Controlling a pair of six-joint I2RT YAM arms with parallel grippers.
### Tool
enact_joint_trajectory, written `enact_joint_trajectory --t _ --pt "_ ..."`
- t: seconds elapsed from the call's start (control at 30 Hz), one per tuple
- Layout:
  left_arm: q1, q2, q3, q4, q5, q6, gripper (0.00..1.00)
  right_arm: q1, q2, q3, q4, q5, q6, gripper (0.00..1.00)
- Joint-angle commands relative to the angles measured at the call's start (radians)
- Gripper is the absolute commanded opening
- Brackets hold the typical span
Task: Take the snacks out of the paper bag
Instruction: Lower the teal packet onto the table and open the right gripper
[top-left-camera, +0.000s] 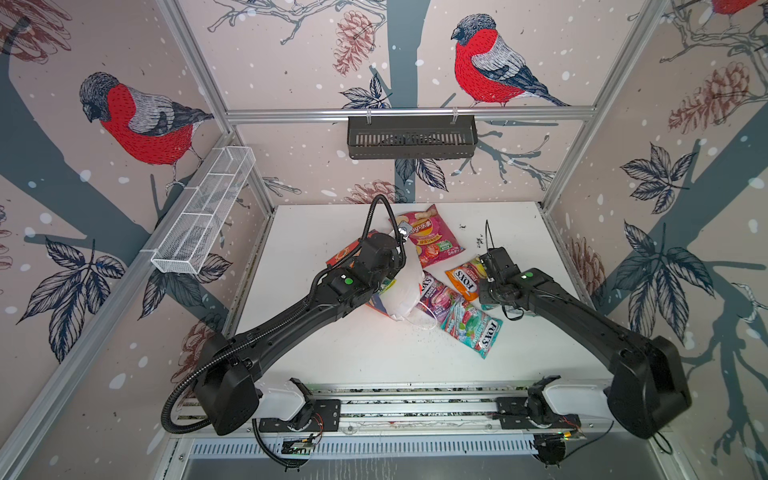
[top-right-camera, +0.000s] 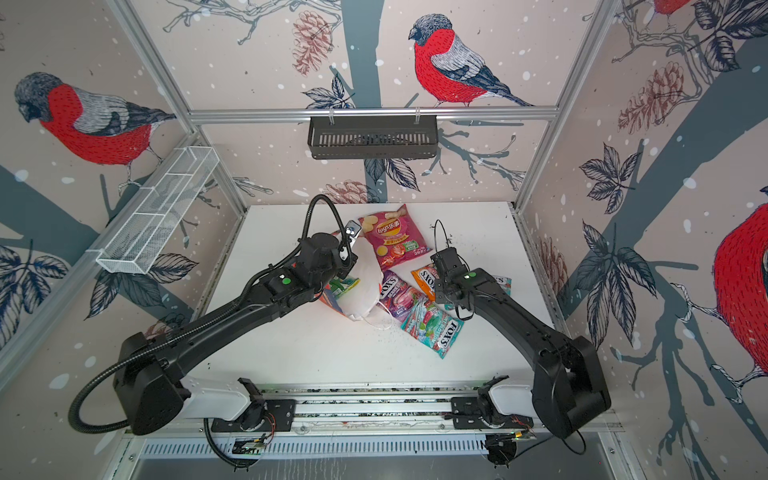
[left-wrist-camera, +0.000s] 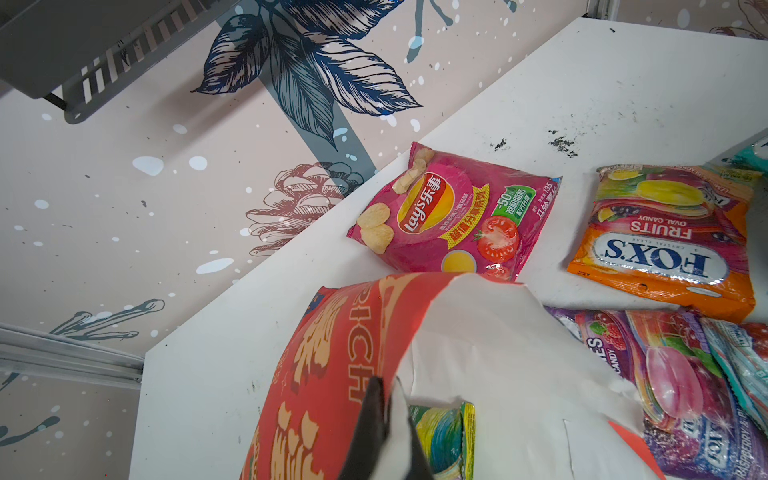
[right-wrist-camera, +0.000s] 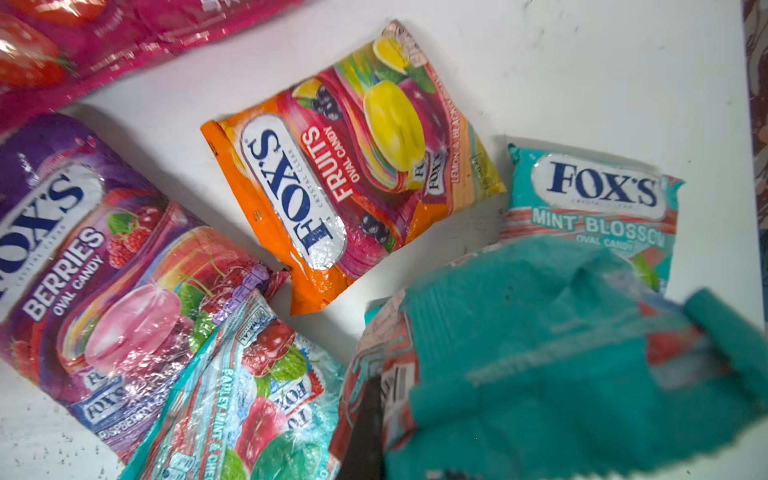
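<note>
The red paper bag (top-left-camera: 401, 291) sits tipped at the table's middle, its white inside (left-wrist-camera: 498, 374) showing. My left gripper (left-wrist-camera: 386, 415) is shut on the bag's red wall (left-wrist-camera: 332, 374) at the rim. A green-yellow pack (left-wrist-camera: 444, 440) lies inside the bag. Outside lie the pink chip bag (top-left-camera: 428, 235), the purple pack (top-left-camera: 432, 293), the orange pack (right-wrist-camera: 353, 174) and a teal pack (top-left-camera: 473, 328). My right gripper (right-wrist-camera: 382, 399) is shut on one end of another teal pack (right-wrist-camera: 582, 332), which bends up from the table beside the orange one.
The bag's white cord handle (top-left-camera: 424, 320) trails on the white table (top-left-camera: 353, 357). A black basket (top-left-camera: 411, 137) hangs on the back wall and a white wire basket (top-left-camera: 203, 212) on the left wall. The arms' rail (top-left-camera: 415, 405) runs along the front edge.
</note>
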Motion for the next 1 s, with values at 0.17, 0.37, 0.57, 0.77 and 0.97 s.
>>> enact_joint_trajectory --t 0.17,0.37,0.57,0.77,0.97 --pt "0.0 -0.014 -0.006 0.062 0.003 0.006 0.0 0.001 0.116 0.007 0.017 -0.019 -0.033 0.01" --pt "0.0 -0.025 -0.025 0.07 0.007 0.01 0.0 -0.002 0.098 -0.001 0.088 -0.058 -0.049 0.12" --pt "0.0 -0.068 -0.081 0.116 0.087 0.031 0.01 -0.009 0.041 -0.029 0.179 -0.136 -0.053 0.4" --pt "0.0 -0.088 -0.096 0.081 0.162 0.056 0.05 -0.012 -0.056 -0.08 0.306 -0.231 -0.029 0.52" --pt "0.0 -0.066 -0.099 0.012 0.207 0.047 0.06 -0.011 -0.212 -0.194 0.538 -0.42 0.041 0.52"
